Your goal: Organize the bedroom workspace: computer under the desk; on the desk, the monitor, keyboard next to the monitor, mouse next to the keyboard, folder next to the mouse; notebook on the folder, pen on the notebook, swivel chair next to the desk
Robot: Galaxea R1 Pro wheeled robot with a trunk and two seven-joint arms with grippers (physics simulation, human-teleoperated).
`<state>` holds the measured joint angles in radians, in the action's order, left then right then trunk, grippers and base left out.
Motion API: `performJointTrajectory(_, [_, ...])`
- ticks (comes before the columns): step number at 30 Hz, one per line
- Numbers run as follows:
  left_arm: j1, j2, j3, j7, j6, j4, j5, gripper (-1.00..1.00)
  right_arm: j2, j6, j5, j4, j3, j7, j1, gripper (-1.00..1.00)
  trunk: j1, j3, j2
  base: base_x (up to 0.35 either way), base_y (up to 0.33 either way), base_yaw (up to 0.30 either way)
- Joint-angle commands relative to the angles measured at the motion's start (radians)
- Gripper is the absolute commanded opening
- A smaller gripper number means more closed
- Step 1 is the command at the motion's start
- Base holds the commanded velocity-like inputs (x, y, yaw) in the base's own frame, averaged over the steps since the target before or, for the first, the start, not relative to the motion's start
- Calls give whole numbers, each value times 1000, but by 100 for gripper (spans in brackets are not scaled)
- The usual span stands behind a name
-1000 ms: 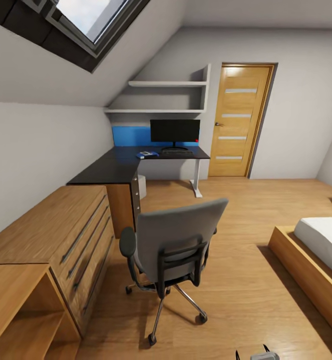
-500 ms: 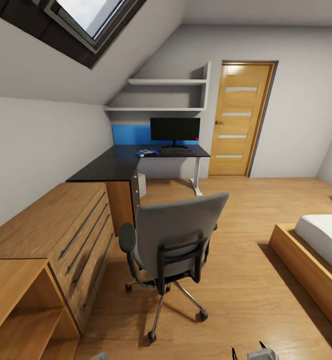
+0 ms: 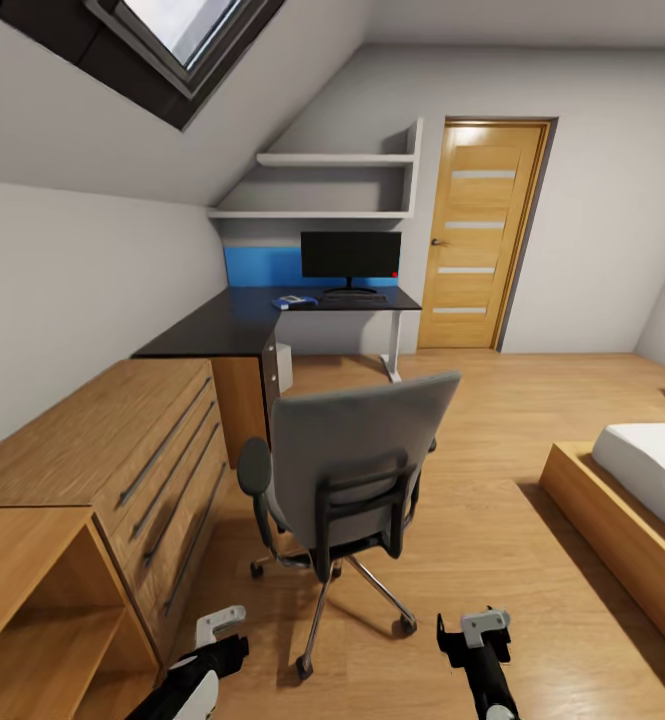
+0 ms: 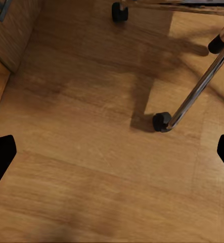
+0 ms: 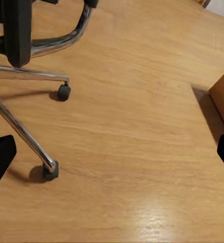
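Both grippers, left [image 3: 217, 632] and right [image 3: 477, 632], are held spread and empty behind the grey-upholstered swivel chair [image 3: 347, 478]; pushing it toward the glossy black L-shaped desk [image 3: 234, 328] is judged next.

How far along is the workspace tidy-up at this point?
Mostly done: monitor and keyboard sit on the desk, a blue folder beside them; the computer is under it. Left: the chair stands away from the desk. Both grippers hold nothing, jaws open.

The swivel chair [image 3: 347, 480] hides its own seat; small items by the keyboard [image 3: 353, 297] are too tiny to tell.
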<state>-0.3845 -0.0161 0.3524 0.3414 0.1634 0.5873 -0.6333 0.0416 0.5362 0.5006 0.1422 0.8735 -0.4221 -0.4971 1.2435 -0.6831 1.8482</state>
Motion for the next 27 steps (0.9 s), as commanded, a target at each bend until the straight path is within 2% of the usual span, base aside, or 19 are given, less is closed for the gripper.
performJointTrajectory(1, [-13,-2,8,10,6,-2,-9,100,1,-1,23,2,7,-5,-9,100,4,-4,8,0,0,0])
performJointTrajectory(3, [-31,-2,8,9,10,-13,-10,100,1,-4,57,4,5,-4,-23,100,12,-11,22,0,0,0])
performJointTrajectory(4, [-43,-3,8,8,12,-25,-10,100,1,-5,93,4,4,2,-33,100,15,-14,29,0,0,0])
performJointTrajectory(6, [-50,-3,8,5,14,-43,-10,100,1,-6,124,3,4,12,-39,100,23,-20,43,0,0,0])
performJointTrajectory(8, [-58,1,8,1,11,-85,-7,100,2,-6,169,-2,3,46,-45,100,31,-26,57,0,0,0])
performJointTrajectory(11, [-62,4,12,-2,8,-117,-2,100,1,-2,196,-28,5,85,-48,100,42,-36,78,0,0,0])
performJointTrajectory(13, [-63,4,12,-2,8,-119,0,100,0,4,200,-36,5,91,-49,100,50,-42,92,0,0,0])
performJointTrajectory(18, [-64,5,12,8,17,-22,-3,100,-4,8,247,-37,-7,95,-49,100,69,-58,127,0,0,0])
performJointTrajectory(19, [-69,4,7,34,53,63,-6,100,-11,-81,278,-3,-14,94,-52,100,73,-61,134,0,0,0])
performJointTrajectory(25, [-133,4,-31,119,196,104,-13,100,-4,-284,293,74,-30,84,-138,100,96,-80,176,0,0,0])
performJointTrajectory(27, [-154,4,-53,135,235,110,-20,100,-1,-369,295,87,-54,82,-192,100,104,-86,190,0,0,0])
